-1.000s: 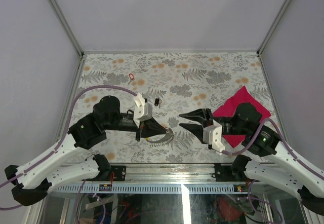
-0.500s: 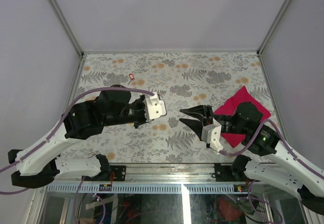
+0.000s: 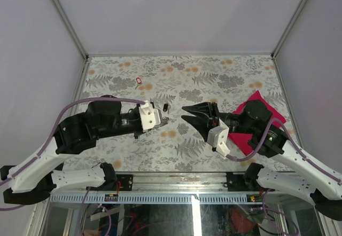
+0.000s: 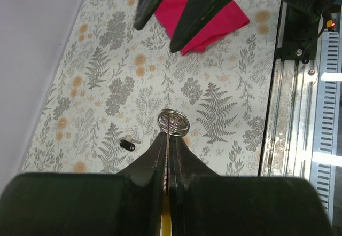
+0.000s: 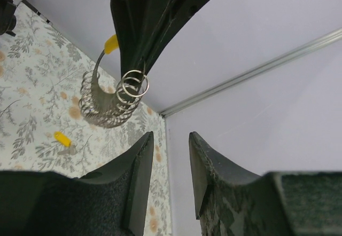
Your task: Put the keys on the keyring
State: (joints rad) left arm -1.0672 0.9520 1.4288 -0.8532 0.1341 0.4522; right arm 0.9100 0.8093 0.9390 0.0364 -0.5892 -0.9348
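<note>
Where pinched tight in the left gripper [image 3: 161, 121], thin silvery wire keyring [image 4: 173, 123] aloft, jutting right toward the right gripper [image 3: 184, 113], part open and empty close by. Tiny black-headed metal key [image 3: 166, 107] on the floral-patterned table [image 3: 214, 81] just beyond, left arm nearer.

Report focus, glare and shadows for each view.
Top external: even, soft light, only faint shadows on the table. Left wrist: keyring sharp, body of the left gripper dark and blurred, blown-out glare on the metal rail. Right wrist: right gripper dark and soft near the lens, keyring crisp.
</note>
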